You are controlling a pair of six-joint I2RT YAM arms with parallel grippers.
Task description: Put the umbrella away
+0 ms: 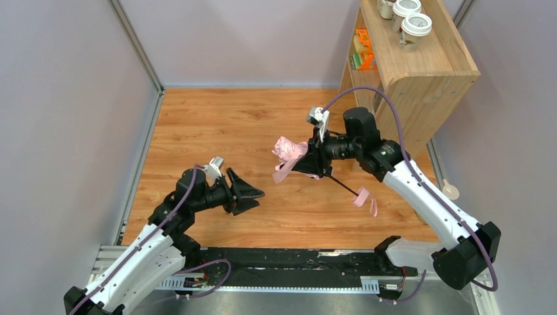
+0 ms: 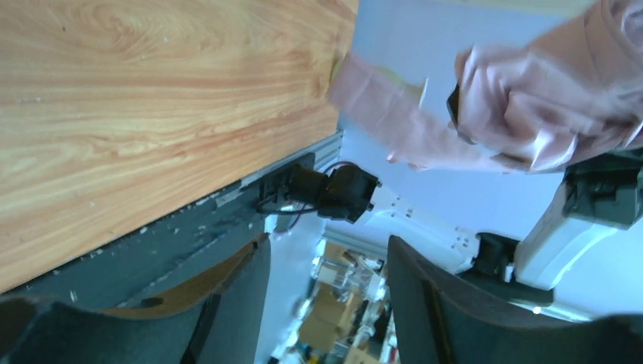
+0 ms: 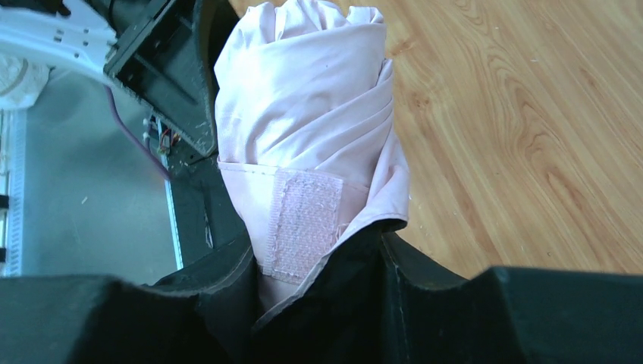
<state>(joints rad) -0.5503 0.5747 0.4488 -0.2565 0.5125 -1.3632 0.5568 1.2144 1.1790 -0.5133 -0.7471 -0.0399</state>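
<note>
The umbrella point(image 1: 287, 152) hangs above the wooden tabletop, its pale pink canopy bunched and folded. My right gripper point(image 1: 309, 161) is shut on the canopy's lower end, where black lining shows. A thin black shaft point(image 1: 341, 186) runs back from it to the small pink handle point(image 1: 362, 196) with its loop. In the right wrist view the canopy point(image 3: 303, 114) fills the space between my fingers point(image 3: 317, 250), a velcro strap point(image 3: 307, 220) facing the camera. My left gripper point(image 1: 253, 200) stands open to the left of the umbrella, apart from it. Its wrist view shows the pink fabric point(image 2: 531, 106) ahead and nothing between the fingers point(image 2: 327, 246).
A wooden shelf unit point(image 1: 420, 72) stands at the back right, with paper cups point(image 1: 415, 26) on top and orange items point(image 1: 363, 49) on an inner shelf. Grey walls close in the left, back and right. A black rail point(image 1: 295, 262) runs along the near edge.
</note>
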